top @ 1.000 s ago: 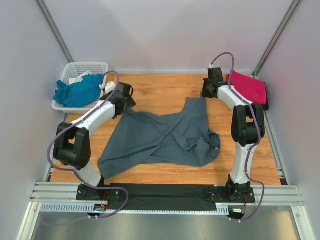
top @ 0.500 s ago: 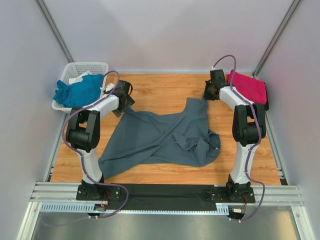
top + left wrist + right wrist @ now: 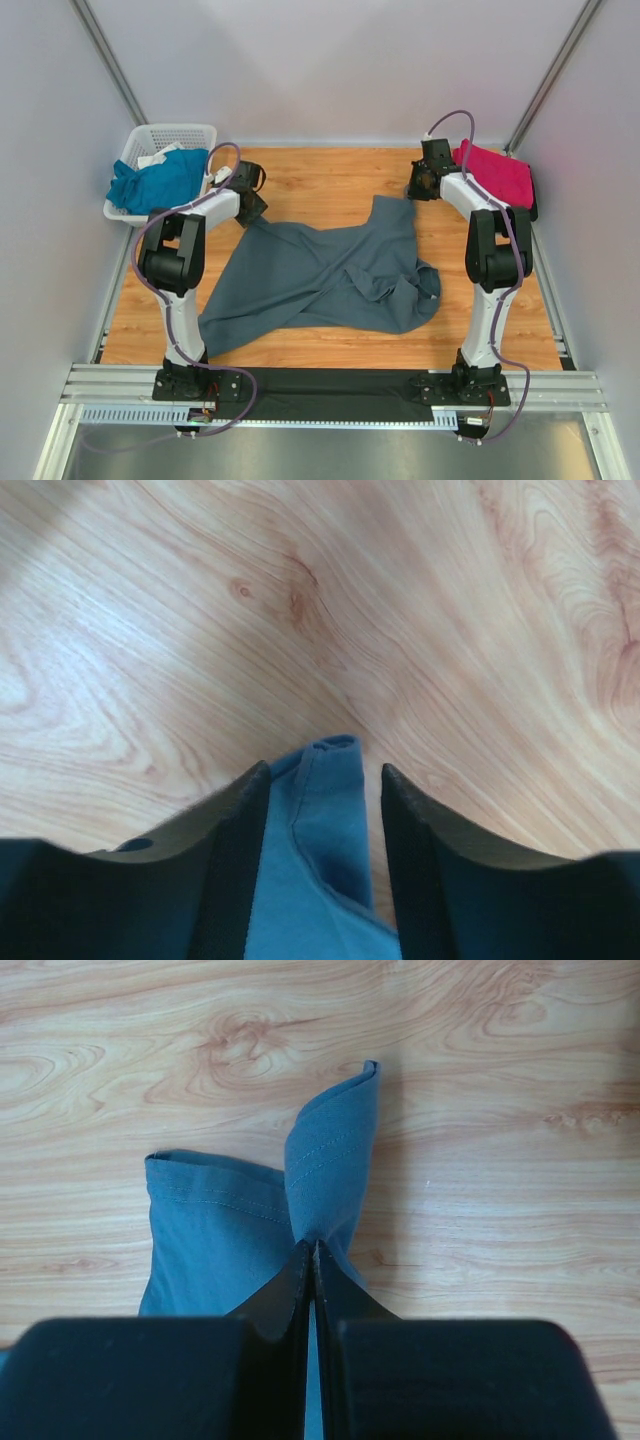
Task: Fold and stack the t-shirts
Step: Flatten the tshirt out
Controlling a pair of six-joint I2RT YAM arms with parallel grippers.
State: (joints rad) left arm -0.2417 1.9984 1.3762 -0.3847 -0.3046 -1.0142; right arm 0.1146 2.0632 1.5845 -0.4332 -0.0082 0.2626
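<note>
Slate-grey tee (image 3: pixel 330 275) lay at counter (image 3: pixel 320 170) centre, barely shifted. Left pincer (image 3: pixel 322 770) crept toward far-left corner, part-open astride cloth corner. Right pincer (image 3: pixel 308 1245) stayed clamped on hem, far-right. Spreading for fold likely incomplete.

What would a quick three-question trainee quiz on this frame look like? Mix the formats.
1. True or false: the right gripper is pinched shut on the grey t-shirt.
2. Where is the teal t-shirt? A) in the white basket; B) spread flat mid-table; C) hanging from a gripper.
3. Fill in: the pink t-shirt lies at the far ____ corner of the table.

Key: 1 true; 2 A; 3 right.
</note>
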